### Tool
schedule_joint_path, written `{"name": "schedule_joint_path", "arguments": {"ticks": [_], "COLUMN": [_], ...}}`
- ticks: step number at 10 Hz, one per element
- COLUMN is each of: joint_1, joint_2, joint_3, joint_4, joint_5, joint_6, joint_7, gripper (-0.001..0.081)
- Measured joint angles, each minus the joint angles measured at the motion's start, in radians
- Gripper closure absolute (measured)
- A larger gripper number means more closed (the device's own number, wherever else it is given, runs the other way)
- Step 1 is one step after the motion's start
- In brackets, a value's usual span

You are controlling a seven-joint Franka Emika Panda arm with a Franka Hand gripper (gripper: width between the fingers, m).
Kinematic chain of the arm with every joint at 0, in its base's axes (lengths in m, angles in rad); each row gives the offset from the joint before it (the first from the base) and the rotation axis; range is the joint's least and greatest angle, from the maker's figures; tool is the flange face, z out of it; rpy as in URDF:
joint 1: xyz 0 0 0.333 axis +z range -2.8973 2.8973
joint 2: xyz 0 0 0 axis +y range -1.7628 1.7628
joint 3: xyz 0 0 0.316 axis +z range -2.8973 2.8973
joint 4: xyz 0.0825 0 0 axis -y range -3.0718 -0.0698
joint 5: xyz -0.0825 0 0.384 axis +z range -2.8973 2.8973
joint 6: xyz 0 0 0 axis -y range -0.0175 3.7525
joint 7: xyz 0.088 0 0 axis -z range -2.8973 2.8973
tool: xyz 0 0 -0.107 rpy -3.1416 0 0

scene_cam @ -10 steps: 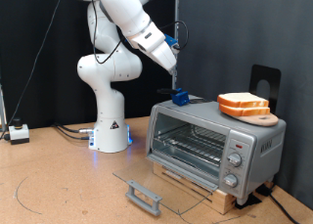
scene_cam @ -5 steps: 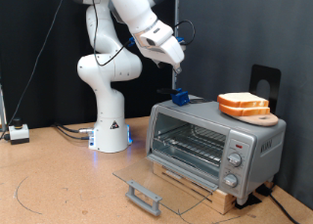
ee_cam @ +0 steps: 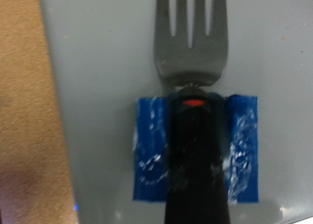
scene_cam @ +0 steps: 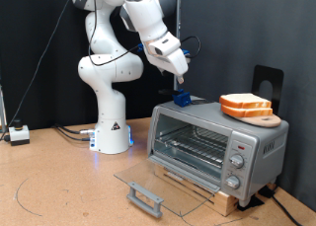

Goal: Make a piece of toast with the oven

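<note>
The silver-grey oven stands at the exterior view's right on a wooden board, its glass door folded down flat with the grey bar handle in front. The wire rack inside is bare. Two stacked slices of toast bread lie on a round wooden board on the oven's top. My gripper hangs just above a small blue thing on the oven's top corner. The wrist view shows a metal fork with a black handle on a raised blue block, on the grey oven top. My fingers do not show there.
The round knobs are on the oven's right panel. The arm's white base stands left of the oven. A small white box and cables lie at the far left. A black stand rises behind the bread.
My gripper has swung rightwards and come down closer to the blue thing on the oven's top. The oven, its open door and the bread have not moved.
</note>
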Motion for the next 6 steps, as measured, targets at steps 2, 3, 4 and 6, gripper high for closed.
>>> {"name": "schedule_joint_path", "arguments": {"ticks": [2, 3, 4, 6], "joint_1": [0.0, 0.0, 0.0, 0.0], "joint_2": [-0.022, -0.023, -0.023, -0.023], "joint_3": [0.043, 0.046, 0.044, 0.035], "joint_4": [-0.024, -0.022, -0.017, -0.009], "joint_5": [0.067, 0.088, 0.093, 0.089], "joint_6": [0.1, 0.118, 0.118, 0.091], "joint_7": [0.02, 0.023, 0.023, 0.018], "gripper": [-0.0004, -0.0004, -0.0004, -0.0004]}}
